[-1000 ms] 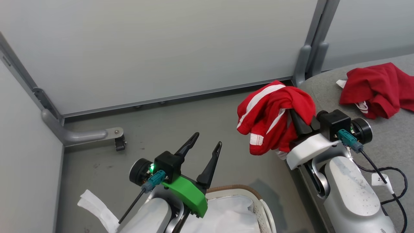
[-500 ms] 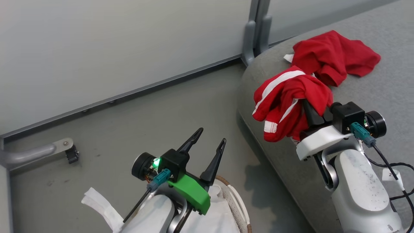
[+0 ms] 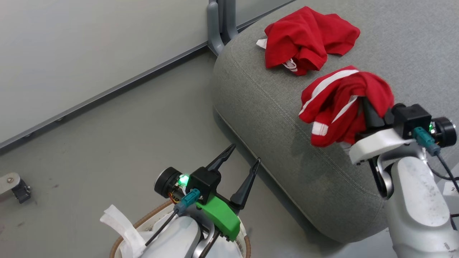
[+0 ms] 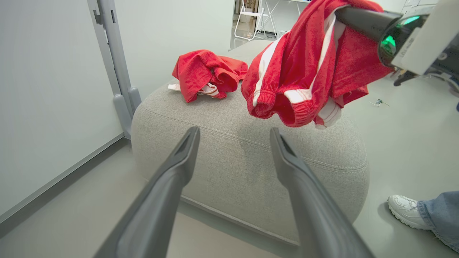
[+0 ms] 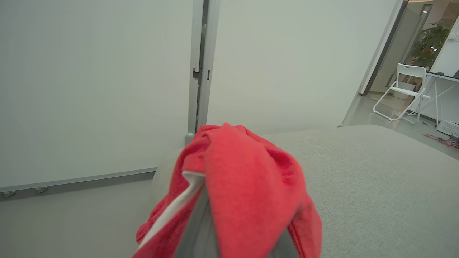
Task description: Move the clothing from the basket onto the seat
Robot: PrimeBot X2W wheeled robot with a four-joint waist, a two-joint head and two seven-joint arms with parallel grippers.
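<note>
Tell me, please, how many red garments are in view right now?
2. The crumpled garment lies on the seat; the striped garment hangs from the right gripper above it. The basket is mostly hidden, so more may be inside.

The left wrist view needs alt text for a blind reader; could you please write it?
The right gripper holds a red striped garment above a grey seat, where another red garment lies. The open left gripper points toward the seat.

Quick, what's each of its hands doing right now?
Left hand: open, holding nothing.
Right hand: closed on the striped red garment, over the seat.
</note>
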